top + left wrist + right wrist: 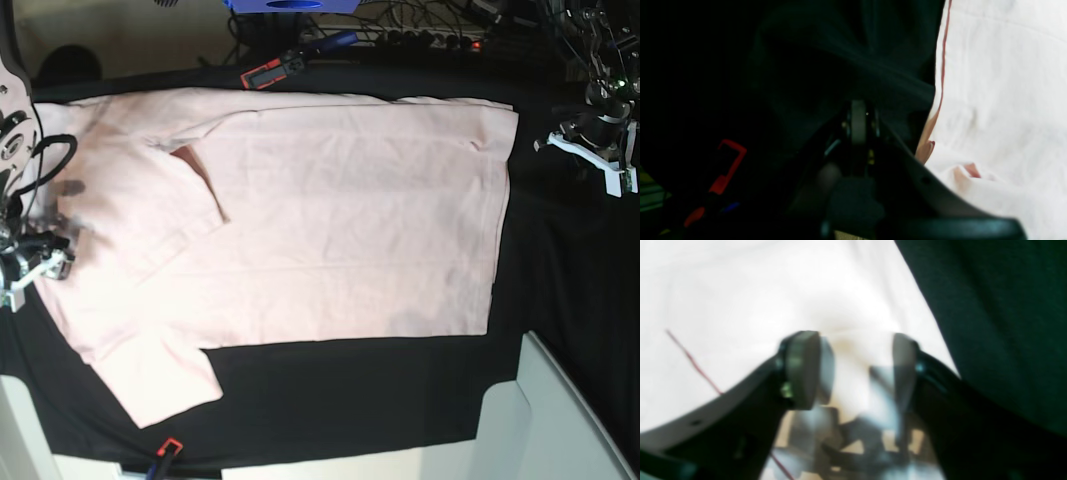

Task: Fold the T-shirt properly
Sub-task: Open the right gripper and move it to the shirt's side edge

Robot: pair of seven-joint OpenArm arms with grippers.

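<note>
T-shirt [340, 220] lies spread almost flat on the black-clothed surface [560, 260], filling the middle of the base view from the far left edge to right of centre. Plain pale pink side up; no lettering or graphics visible. Hem edge runs down the right of the garment. One sleeve juts toward the lower left of the frame.

Progress: early. One fold is apparent: the upper-left sleeve region is turned in over the body, leaving a diagonal crease and a small darker pocket at upper left of the cloth. The rest is single-spread. Judgement: lower sleeve still to be turned in, then the body halved or thirded lengthwise. Most of the work is left.

Right pincer [857, 370] sits at the left edge of the base view, over the shirt's left margin. In the right wrist view its pads [803, 370] stand apart with pink cloth showing behind the gap; blur prevents telling whether any fabric is pinched, so it reads as parted, not gripping.

Left pincer [858, 123] is at the upper right of the base view, over bare black cloth just beside the shirt's hem, apart from it. Its pads are pressed together on nothing.

Red-and-black tool [268, 72] lies at top centre, off the shirt.
</note>
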